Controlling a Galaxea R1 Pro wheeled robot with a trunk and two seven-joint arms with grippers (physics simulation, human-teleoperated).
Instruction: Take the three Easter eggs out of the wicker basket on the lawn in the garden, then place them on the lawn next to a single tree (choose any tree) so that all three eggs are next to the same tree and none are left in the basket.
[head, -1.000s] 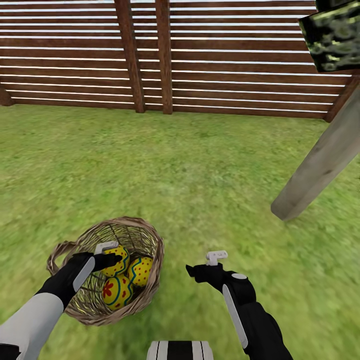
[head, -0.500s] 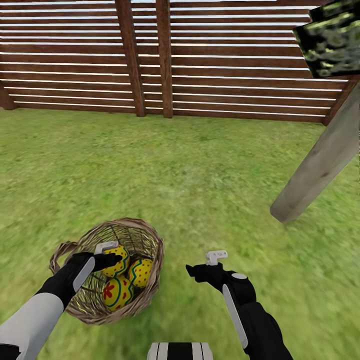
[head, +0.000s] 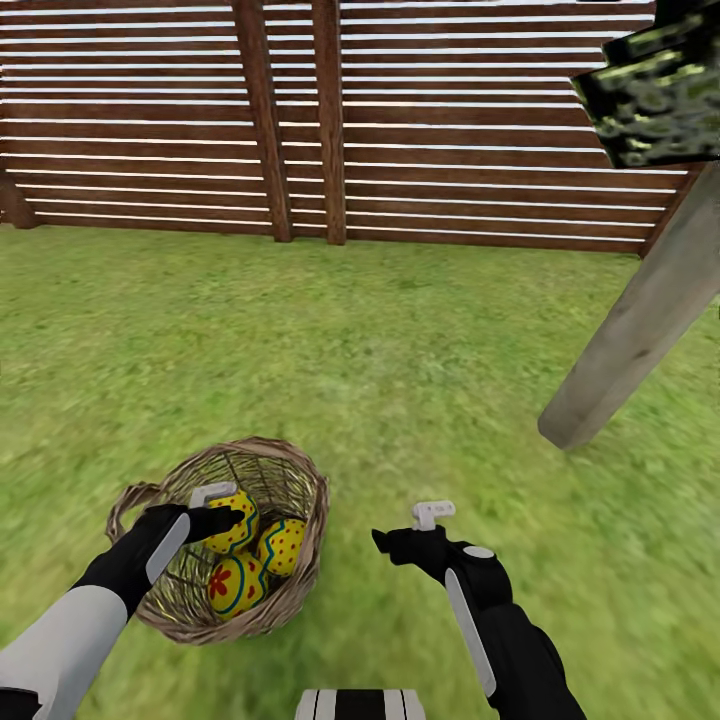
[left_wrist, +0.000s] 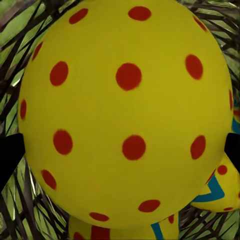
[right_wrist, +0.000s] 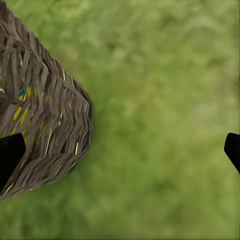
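Easter eggs, three of them, all sitting in the wicker basket (head: 290, 480) on the lawn (head: 400, 340). The left gripper (head: 222, 508) is down inside the basket mouth, right at the top egg with blue zigzags (head: 236, 518) as the head view shows it. In the left wrist view the red-dotted egg (left_wrist: 125, 110) sits between the two dark fingertips (left_wrist: 9, 152), which are spread wide at either side of it; whether they actually touch the shell I can't tell, so no confirmed grip. A bit of the zigzag egg peeks out beside the dotted one there.

Count: one red-dotted egg (head: 283, 546) by the basket's right wall, one zigzag egg toward the far side, one red-flower egg (head: 232, 586) at the near side. One basket, with a loop handle on its left rim.

The right gripper (head: 402, 528) hovers over bare grass just right of the basket, fingers wide apart, holding nothing; its wrist view shows the woven basket wall (right_wrist: 45, 130) next to grass.

Further out, one tree (head: 630, 340) with a pale trunk leans on the right, well apart from the basket, and a brown slatted fence (head: 450, 120) closes the far edge of the lawn. No writing or labels anywhere.
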